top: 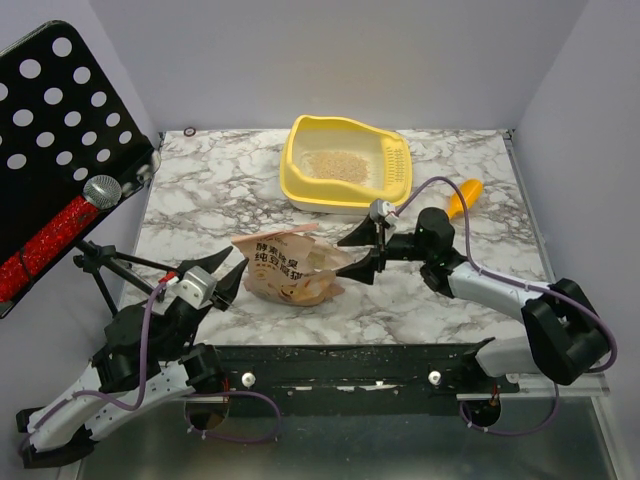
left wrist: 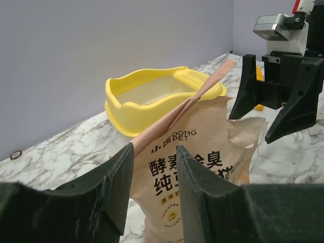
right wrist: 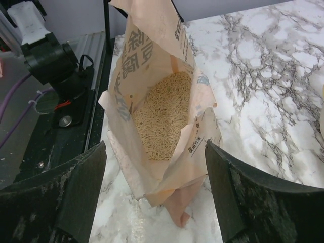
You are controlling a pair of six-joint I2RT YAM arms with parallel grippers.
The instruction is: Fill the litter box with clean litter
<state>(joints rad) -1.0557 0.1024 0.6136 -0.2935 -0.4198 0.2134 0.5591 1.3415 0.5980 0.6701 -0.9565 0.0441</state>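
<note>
The pale-yellow litter box (top: 345,165) stands at the back centre of the marble table, with a thin patch of beige clean litter (top: 334,164) on its floor; it also shows in the left wrist view (left wrist: 162,96). A crumpled tan printed bag (top: 295,268) lies in the middle, its mouth open toward the right and holding more litter (right wrist: 159,119). My right gripper (top: 364,251) is open, its fingers either side of the bag's mouth (right wrist: 172,177), apart from it. My left gripper (top: 226,272) is open just short of the bag's left end (left wrist: 202,147).
A yellow-orange scoop (top: 463,198) lies right of the litter box, behind my right arm. A black perforated stand (top: 60,130) on a tripod leans over the table's left edge. A black rail (top: 340,365) runs along the near edge.
</note>
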